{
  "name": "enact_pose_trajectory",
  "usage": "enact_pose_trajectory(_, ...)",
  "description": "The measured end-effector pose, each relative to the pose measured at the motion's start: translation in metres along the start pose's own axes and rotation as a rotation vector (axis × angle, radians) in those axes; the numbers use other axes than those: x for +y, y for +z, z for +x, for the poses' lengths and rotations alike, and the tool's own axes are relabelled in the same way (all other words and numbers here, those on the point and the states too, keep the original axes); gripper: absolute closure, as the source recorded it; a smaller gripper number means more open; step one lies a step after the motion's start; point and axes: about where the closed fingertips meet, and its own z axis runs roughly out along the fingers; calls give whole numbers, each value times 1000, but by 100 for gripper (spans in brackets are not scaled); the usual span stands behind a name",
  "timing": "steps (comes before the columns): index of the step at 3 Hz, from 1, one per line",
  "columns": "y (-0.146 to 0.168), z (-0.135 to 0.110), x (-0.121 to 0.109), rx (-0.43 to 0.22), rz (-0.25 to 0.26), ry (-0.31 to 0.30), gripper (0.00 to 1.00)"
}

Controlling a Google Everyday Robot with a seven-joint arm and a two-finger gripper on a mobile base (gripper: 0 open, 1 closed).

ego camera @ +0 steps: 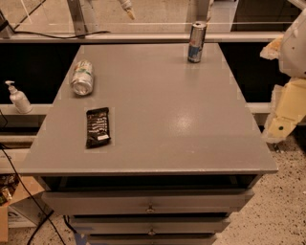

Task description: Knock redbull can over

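The redbull can [196,42] is slim, blue and silver with a red mark. It stands upright near the far edge of the grey table [158,119], right of centre. My gripper [127,8] shows as a cream part at the right edge of the view. It is off the table's right side, well right of the can and apart from it. Cream and white parts of my arm [287,100] show at the right edge.
A wider silver-green can [82,77] lies on its side at the far left of the table. A black snack packet [98,127] lies flat in front of it. A white pump bottle [18,98] stands on a ledge at left. Drawers [150,203] sit under the table.
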Motion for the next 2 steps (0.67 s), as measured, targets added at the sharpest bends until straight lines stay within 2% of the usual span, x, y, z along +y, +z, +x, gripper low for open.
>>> enact_pose_trajectory(1, 0, -3, 0, -15, 10, -4, 0)
enact_pose_trajectory(2, 6, -23, -3, -70, 35, -28, 0)
